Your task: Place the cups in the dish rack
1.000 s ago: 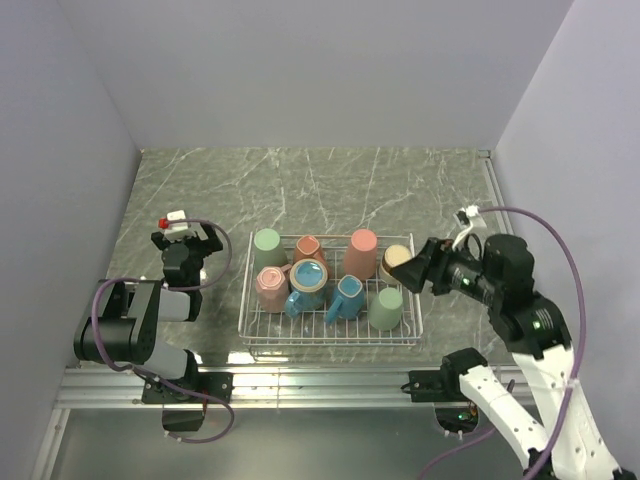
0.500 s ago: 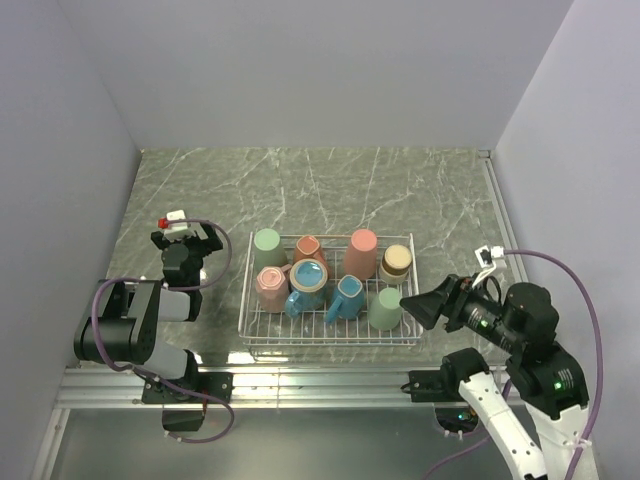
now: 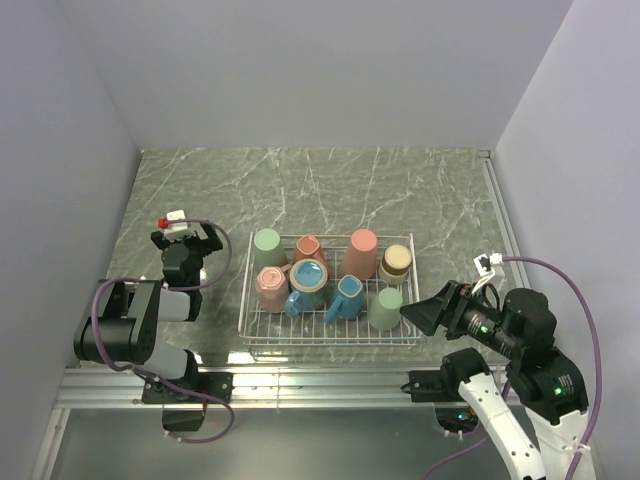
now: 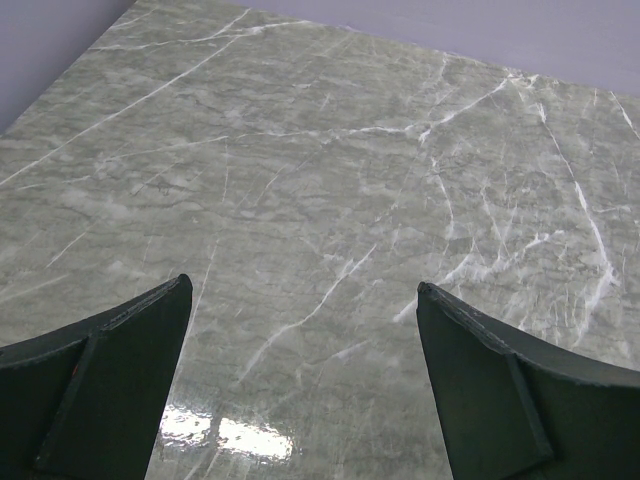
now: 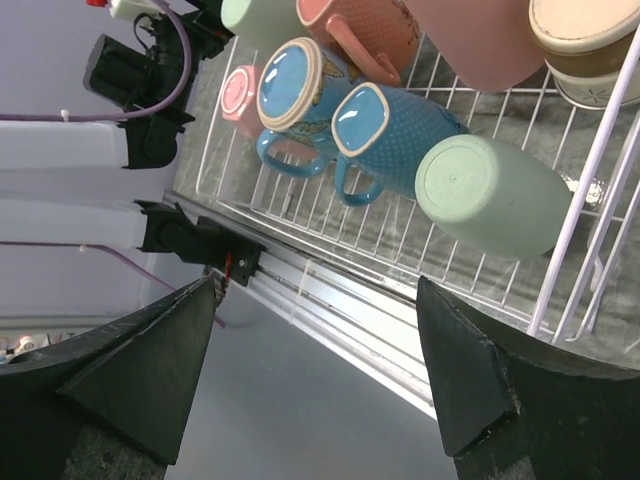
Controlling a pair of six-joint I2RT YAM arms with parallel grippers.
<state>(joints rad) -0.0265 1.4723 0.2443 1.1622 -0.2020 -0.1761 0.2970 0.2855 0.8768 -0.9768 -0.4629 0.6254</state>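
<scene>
The white wire dish rack [image 3: 330, 341] sits mid-table and holds several cups: sage green [image 3: 267, 242], salmon [image 3: 309, 247], tall pink [image 3: 360, 252], brown metallic [image 3: 397, 262], a pink mug [image 3: 271, 287], two blue mugs [image 3: 307, 283] [image 3: 347, 296] and another sage green cup [image 3: 386, 308]. My right gripper [image 3: 407, 311] is open and empty, just off the rack's near right corner. In the right wrist view [image 5: 316, 286] its fingers frame the table's front rail, with the green cup [image 5: 490, 195] and the blue mugs [image 5: 385, 125] above. My left gripper [image 3: 190, 243] is open and empty over bare table [image 4: 303, 285].
The rack's right wall [image 5: 590, 190] stands close to my right fingers. A metal rail [image 3: 320, 385] runs along the table's near edge. Grey walls close the left, back and right sides. The marble tabletop [image 3: 330, 190] stretches behind the rack.
My right gripper has drawn back from the brown cup at the rack's right end toward the near right corner, open and empty. The left arm has not moved.
</scene>
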